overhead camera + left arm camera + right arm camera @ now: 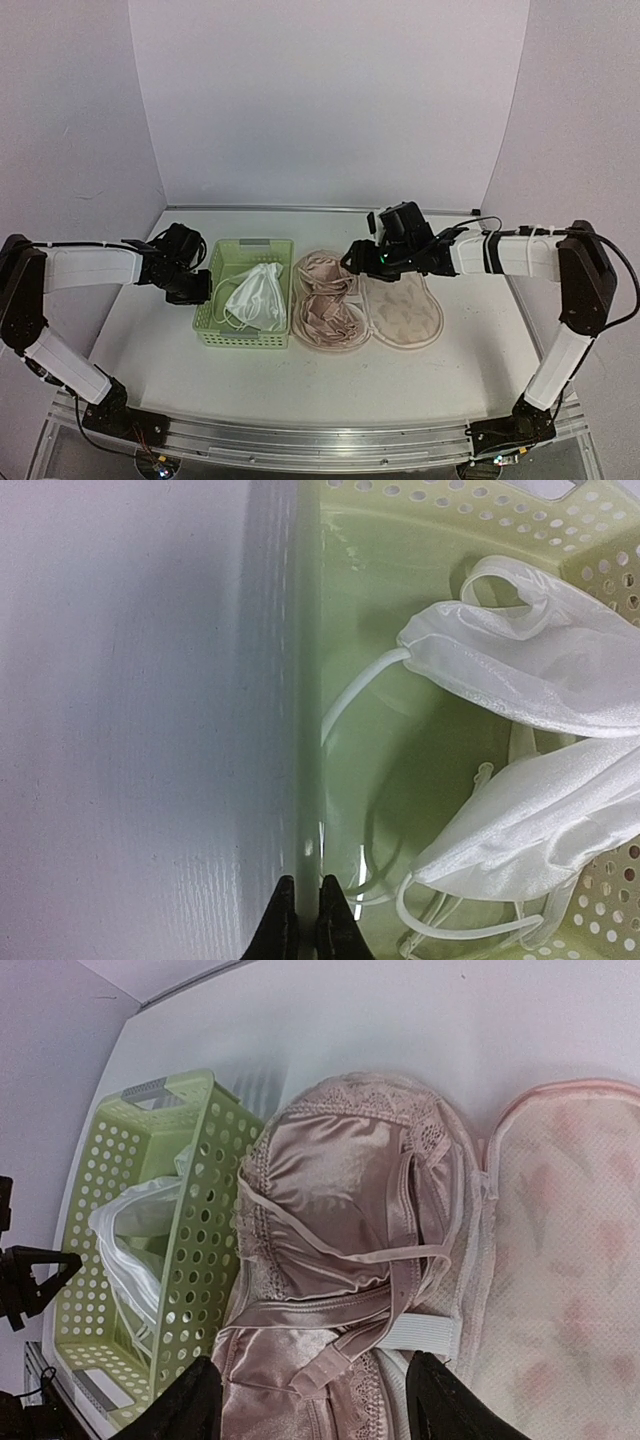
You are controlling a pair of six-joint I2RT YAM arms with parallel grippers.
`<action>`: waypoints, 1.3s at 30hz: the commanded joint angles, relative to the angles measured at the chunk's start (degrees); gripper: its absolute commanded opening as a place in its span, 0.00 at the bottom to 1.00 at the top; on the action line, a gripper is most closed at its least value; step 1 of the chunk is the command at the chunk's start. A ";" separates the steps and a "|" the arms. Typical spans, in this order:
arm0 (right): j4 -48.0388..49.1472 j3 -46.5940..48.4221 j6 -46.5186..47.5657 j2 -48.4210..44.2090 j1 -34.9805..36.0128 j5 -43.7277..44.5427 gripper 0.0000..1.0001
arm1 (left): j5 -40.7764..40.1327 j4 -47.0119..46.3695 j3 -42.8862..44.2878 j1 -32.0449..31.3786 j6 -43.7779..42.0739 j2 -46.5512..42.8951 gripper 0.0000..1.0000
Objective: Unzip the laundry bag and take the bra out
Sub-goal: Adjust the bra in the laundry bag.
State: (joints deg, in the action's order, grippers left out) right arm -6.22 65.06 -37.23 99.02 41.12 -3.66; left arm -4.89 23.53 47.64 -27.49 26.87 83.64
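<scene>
The unzipped laundry bag holds a pink bra beneath the right gripper, jaws wide; the left gripper, jaws pinching the lattice basket wall, faces white fabric, partly cropped.

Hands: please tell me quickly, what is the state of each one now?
Left hand: closed on the basket wall.
Right hand: open, empty, above the bra.

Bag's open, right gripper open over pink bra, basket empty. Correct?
Not empty: the basket holds a white garment, as the left wrist view shows. The rest stands: bag open, right gripper open over the pink bra.
</scene>
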 commanded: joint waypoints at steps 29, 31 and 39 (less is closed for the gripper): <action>14.04 5.23 -16.36 19.01 -1.31 -9.21 0.55 | -0.82 -0.33 1.35 -0.09 -0.60 0.65 0.00; 14.79 5.24 -16.69 19.52 -1.24 -9.50 0.46 | -0.81 -0.32 1.33 -0.11 -0.63 0.44 0.00; 15.79 3.75 -16.95 17.64 -1.29 -9.33 0.11 | -0.83 -0.32 0.77 -0.11 -0.59 -0.31 0.00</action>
State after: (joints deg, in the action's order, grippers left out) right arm 6.07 67.99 -54.19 118.34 39.77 -12.73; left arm -4.86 23.51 47.66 -27.49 26.94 83.74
